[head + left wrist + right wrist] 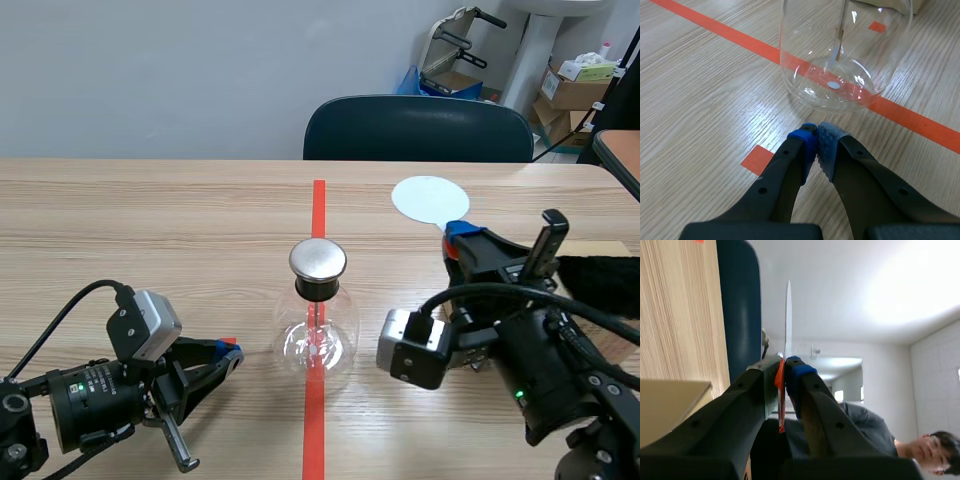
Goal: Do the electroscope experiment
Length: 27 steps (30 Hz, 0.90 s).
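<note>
At the lower left of the scene view my left hand (230, 356) lies low over the surface (150, 220), aimed toward the middle, its blue pads pressed together on nothing. Just ahead of it, at the centre of the frame, the electroscope flask (317, 340) stands upright on the red tape line (318, 200). It is clear glass with a black stopper (318, 288) and a round metal cap (318, 260), and inside a thin rod (842, 30) hangs from the stopper, ending above the bottom. At the right my right hand (462, 240), rolled on its side, pinches the orange handle (780, 390) of a white disc (429, 199) that stands beyond its fingertips at upper right. A black furry cloth (598, 282) lies at the right edge.
</note>
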Available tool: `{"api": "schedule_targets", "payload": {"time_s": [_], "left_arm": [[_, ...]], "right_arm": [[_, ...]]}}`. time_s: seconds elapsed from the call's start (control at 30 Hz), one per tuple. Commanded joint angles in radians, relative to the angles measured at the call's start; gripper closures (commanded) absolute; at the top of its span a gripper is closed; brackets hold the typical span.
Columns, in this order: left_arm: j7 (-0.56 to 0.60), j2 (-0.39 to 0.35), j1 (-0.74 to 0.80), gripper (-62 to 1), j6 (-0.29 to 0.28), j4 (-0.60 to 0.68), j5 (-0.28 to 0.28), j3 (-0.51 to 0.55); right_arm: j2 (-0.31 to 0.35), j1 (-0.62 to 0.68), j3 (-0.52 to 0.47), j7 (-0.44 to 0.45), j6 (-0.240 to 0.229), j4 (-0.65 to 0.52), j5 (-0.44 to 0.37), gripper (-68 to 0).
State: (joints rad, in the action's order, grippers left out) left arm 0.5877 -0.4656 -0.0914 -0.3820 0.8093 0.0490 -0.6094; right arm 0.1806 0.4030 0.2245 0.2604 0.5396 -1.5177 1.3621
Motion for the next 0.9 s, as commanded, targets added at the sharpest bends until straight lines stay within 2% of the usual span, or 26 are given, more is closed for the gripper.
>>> {"api": "schedule_targets", "payload": {"time_s": [0.0,0.2,0.33,0.87], "left_arm": [[0.014,0.005,-0.003,-2.9,-0.002,0.022,0.010,-0.001],[0.014,0.005,-0.003,-2.9,-0.002,0.022,0.010,-0.001],[0.014,0.005,-0.003,-2.9,-0.002,0.022,0.010,-0.001],[0.014,0.005,-0.003,-2.9,-0.002,0.022,0.010,-0.001]], "right_arm": [[0.013,-0.002,-0.004,0.037,0.017,-0.013,-0.003,-2.0],[0.013,-0.001,-0.003,0.200,0.016,-0.013,-0.003,-2.0],[0.013,-0.001,-0.003,0.274,0.013,-0.013,-0.003,-2.0],[0.013,-0.001,-0.003,0.385,0.009,-0.013,-0.003,-2.0]]}}
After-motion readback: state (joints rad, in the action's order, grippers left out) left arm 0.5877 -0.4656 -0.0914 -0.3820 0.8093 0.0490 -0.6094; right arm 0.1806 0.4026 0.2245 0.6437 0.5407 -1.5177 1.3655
